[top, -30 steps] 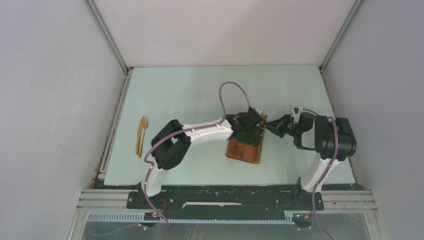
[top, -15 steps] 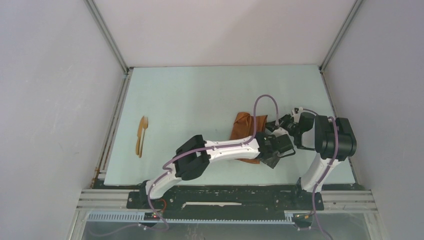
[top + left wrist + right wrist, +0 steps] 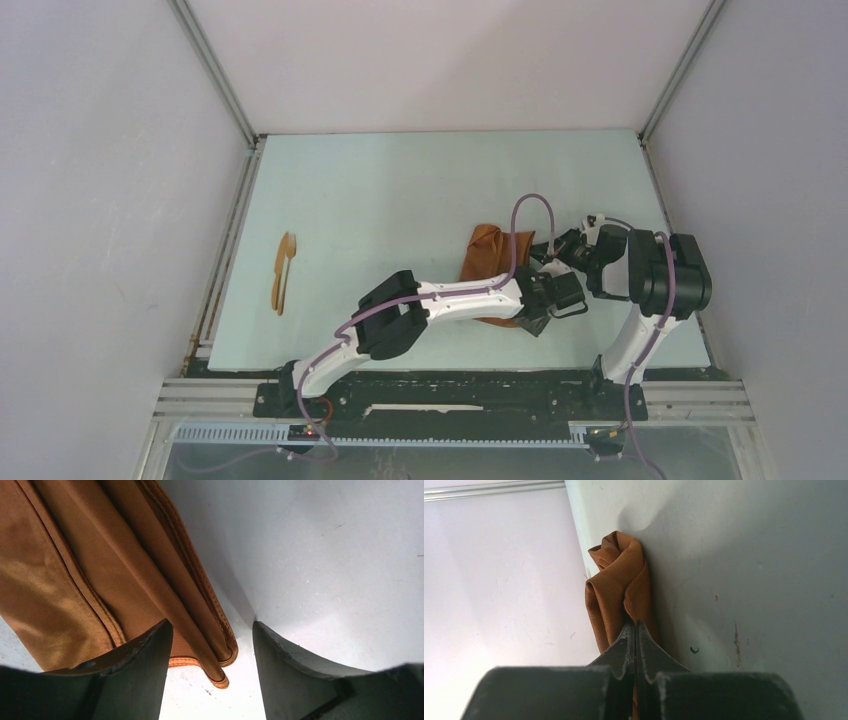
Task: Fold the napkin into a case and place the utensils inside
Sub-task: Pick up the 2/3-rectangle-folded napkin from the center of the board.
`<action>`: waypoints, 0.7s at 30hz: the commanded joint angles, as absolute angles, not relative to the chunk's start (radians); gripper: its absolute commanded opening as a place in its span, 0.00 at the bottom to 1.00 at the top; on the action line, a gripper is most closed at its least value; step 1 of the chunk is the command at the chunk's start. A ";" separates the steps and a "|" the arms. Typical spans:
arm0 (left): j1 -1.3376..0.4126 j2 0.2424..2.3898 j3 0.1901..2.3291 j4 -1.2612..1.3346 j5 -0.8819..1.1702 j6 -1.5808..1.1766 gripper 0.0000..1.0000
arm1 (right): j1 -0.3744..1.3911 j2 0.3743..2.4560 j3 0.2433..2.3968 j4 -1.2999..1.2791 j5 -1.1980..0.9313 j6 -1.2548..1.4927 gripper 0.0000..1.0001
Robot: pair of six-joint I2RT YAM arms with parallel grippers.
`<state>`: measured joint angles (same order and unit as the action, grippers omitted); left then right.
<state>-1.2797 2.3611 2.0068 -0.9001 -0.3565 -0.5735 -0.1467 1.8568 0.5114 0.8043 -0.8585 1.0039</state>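
The rust-orange napkin lies folded into a narrow oblong right of the table's middle, its near part hidden under my left arm. My left gripper is open over the napkin's near right corner. In the left wrist view its fingers straddle the layered, hemmed corner without closing on it. My right gripper is shut on the napkin's right edge. The right wrist view shows the cloth bunched up from the pinched fingertips. The wooden utensils lie far to the left.
The pale green table is walled at the back and both sides, with metal rails along its edges. My left arm stretches diagonally across the near middle of the table, its purple cable looping over the napkin.
My left arm has swung from over the napkin's far part to its near right corner, uncovering the far end. My right gripper has kept its grip on the edge.
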 commanded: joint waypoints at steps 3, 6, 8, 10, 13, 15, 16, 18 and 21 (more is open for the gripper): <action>-1.281 2.398 2.043 -0.925 -0.390 -0.551 0.64 | -0.141 1.848 0.532 0.824 -0.862 0.990 0.00; -1.272 2.400 2.034 -0.932 -0.388 -0.550 0.51 | -0.141 1.847 0.532 0.823 -0.865 0.991 0.00; -1.268 2.391 2.015 -0.932 -0.387 -0.548 0.48 | -0.143 1.846 0.532 0.829 -0.876 1.000 0.00; -1.262 2.382 1.997 -0.928 -0.387 -0.542 0.49 | -0.143 1.838 0.532 0.836 -0.881 1.014 0.00; -1.253 2.371 1.974 -0.921 -0.380 -0.539 0.51 | -0.144 1.818 0.532 0.832 -0.888 1.038 0.00; -1.248 2.370 1.960 -0.913 -0.363 -0.534 0.50 | -0.144 1.806 0.534 0.828 -0.893 1.047 0.00; -1.246 2.370 1.958 -0.911 -0.353 -0.532 0.48 | -0.143 1.803 0.538 0.823 -0.894 1.049 0.00; -1.243 2.370 1.950 -0.906 -0.337 -0.529 0.43 | -0.140 1.800 0.540 0.820 -0.894 1.051 0.00; -1.238 2.366 1.935 -0.892 -0.316 -0.518 0.31 | -0.134 1.801 0.541 0.813 -0.893 1.047 0.00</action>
<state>-1.2560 2.3604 1.9869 -0.8726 -0.3447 -0.5461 -0.1436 1.8378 0.5156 0.8036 -0.8787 1.0386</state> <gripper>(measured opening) 0.379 0.007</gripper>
